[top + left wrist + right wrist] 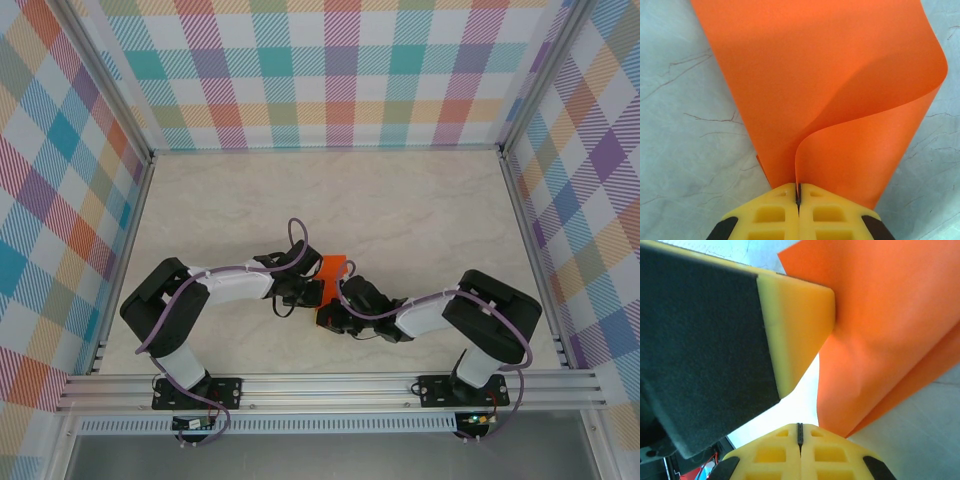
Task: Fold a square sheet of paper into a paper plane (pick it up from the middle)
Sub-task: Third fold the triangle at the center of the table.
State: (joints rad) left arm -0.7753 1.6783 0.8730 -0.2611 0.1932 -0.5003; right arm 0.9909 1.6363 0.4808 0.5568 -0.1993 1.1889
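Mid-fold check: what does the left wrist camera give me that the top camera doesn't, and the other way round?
Left wrist: the orange paper curls over from the right in a soft loop, not pressed flat, and its edge runs into the seam of the shut left gripper. Top: both arms meet at mid-table, with the right gripper beside the paper and checked walls around. Shared: the orange paper over the pale marbled table.

The orange paper [830, 75] showing smooth and matt, left gripper's fingers [780, 196] looking like matt yellow plastic, black pad [700, 350] appearing finely textured, tabletop [680, 150] gleaming like veined stone, frame rails [330, 385] shining as brushed metal
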